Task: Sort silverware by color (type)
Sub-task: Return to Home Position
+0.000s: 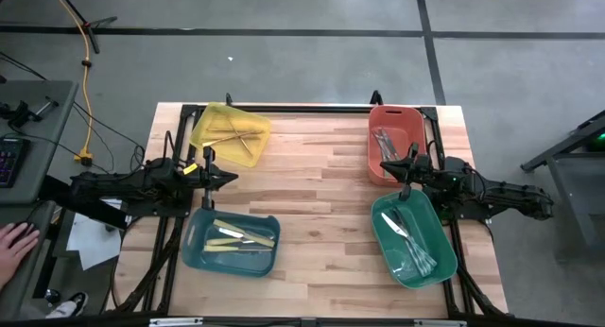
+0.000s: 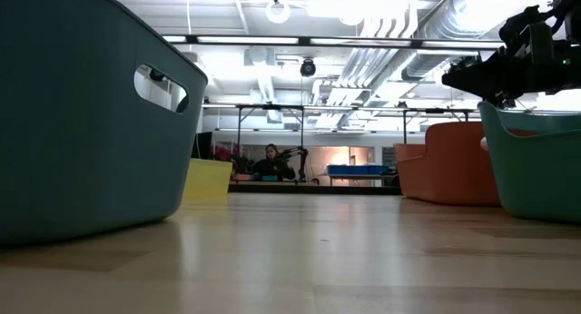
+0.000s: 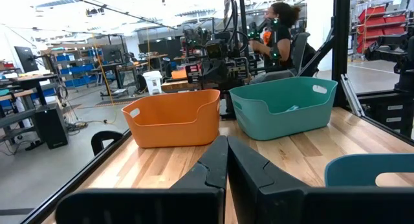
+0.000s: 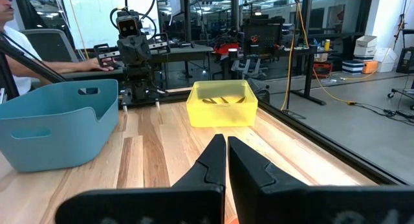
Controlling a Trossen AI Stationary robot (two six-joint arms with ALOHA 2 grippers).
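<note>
Gold-tan thin utensils (image 1: 236, 136) lie in yellow plastic bin (image 1: 203, 119); cream-yellow utensils (image 1: 242, 237) in blue bin (image 1: 194, 244); shiny silver utensils (image 1: 386, 144) in orange bin (image 1: 412, 129); teal-tinted utensils (image 1: 408, 234) in green bin (image 1: 444, 240). Wooden worktop (image 1: 321, 204) open between. Left tool (image 1: 233, 178), right tool (image 1: 383, 168) closed, empty, at side edges.

The table (image 1: 312, 176) is a light wood plank top in a black frame. 4 bins stand directly on it, 2 on each arm's side. On the left are a yellow bin (image 1: 222, 117), turned askew, and a blue bin (image 1: 200, 242). On the right are an orange bin (image 1: 408, 129) and a green bin (image 1: 435, 234), also askew
</note>
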